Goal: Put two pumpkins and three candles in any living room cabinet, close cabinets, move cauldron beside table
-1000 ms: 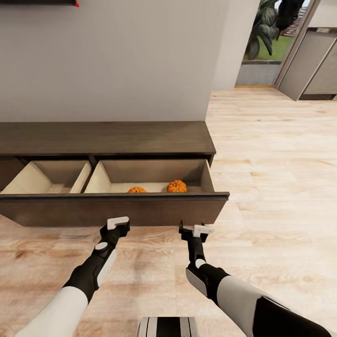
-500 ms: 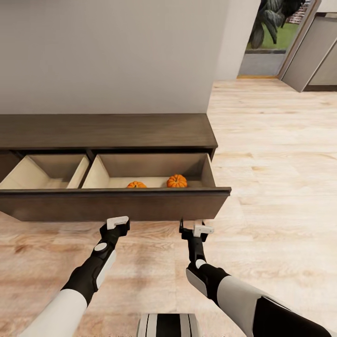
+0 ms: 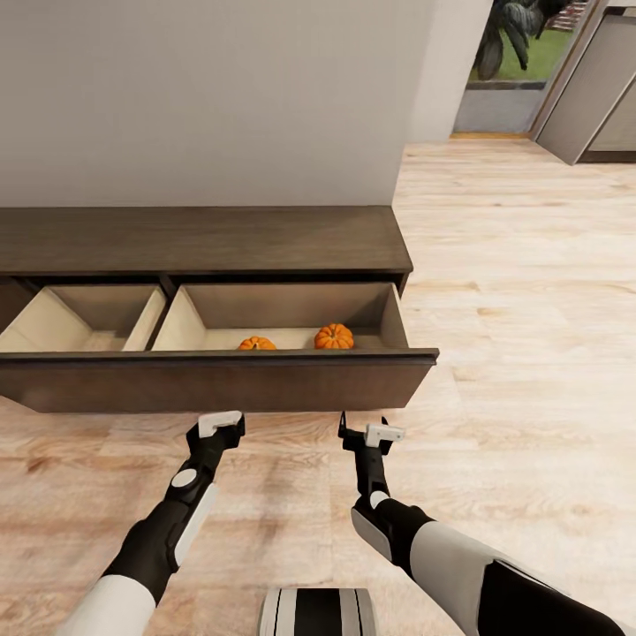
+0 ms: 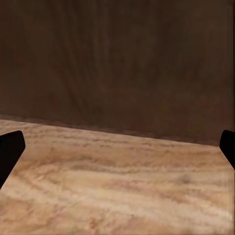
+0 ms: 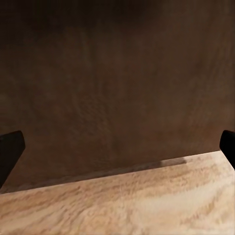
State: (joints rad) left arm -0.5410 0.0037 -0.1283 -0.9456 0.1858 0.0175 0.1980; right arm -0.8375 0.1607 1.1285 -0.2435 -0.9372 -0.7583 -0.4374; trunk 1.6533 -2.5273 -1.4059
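Both grippers, the left gripper (image 3: 218, 424) and right gripper (image 3: 369, 433), hang empty with jaws spread wide, just short of the long dark brown wood cabinet's pulled-out drawer front (image 3: 221, 382). Two small orange ribbed pumpkins (image 3: 334, 336) (image 3: 257, 343) sit inside that drawer, beyond the front panel, near the right gripper's side. Pushing with one arm alone might skew the wide drawer, and a hard shove could roll the pumpkins.

The cabinet (image 3: 203, 238) is set against the wall (image 3: 212, 97), with 1 wide drawer pulled out, split into 2 compartments side by side. 2 pumpkins (image 3: 334, 336) (image 3: 257, 344) are found in the right compartment (image 3: 291, 380), apart. Both hands (image 3: 218, 425) (image 3: 364, 434) are positioned before the drawer front, over the floor (image 3: 530, 309).
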